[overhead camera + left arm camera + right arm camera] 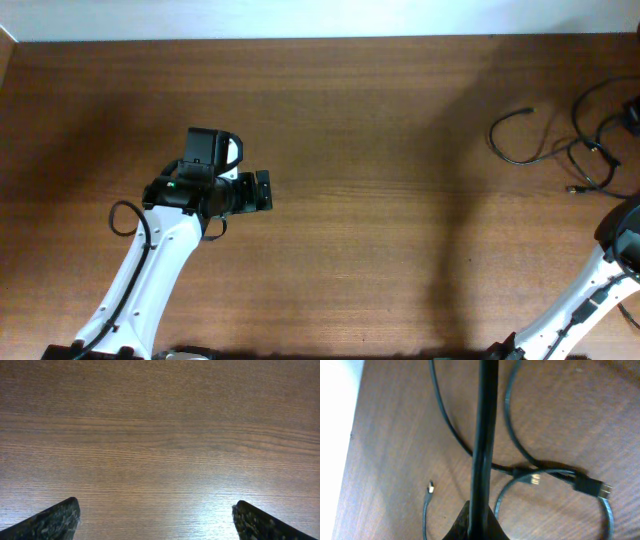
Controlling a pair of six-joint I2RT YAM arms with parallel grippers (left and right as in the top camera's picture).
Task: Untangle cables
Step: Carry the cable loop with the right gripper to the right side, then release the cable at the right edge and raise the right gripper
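Thin black cables (497, 148) lie looped together at the far right of the wooden table, with a small plug (572, 188) at one end. In the right wrist view my right gripper (479, 510) is shut on one black cable (485, 420), which rises taut straight up from its jaws. Below it more cable loops (445, 420) cross on the table, with a large USB plug (592, 487) and a small connector (430, 488). My left gripper (262, 190) hovers left of centre, far from the cables. It stands open (156, 505) over bare wood.
The table's far edge meets a white wall (320, 15) along the top. The right arm's forearm (600, 285) enters at the bottom right and its gripper is partly cut off by the right edge of the overhead view. The left arm (140, 280) crosses the lower left.
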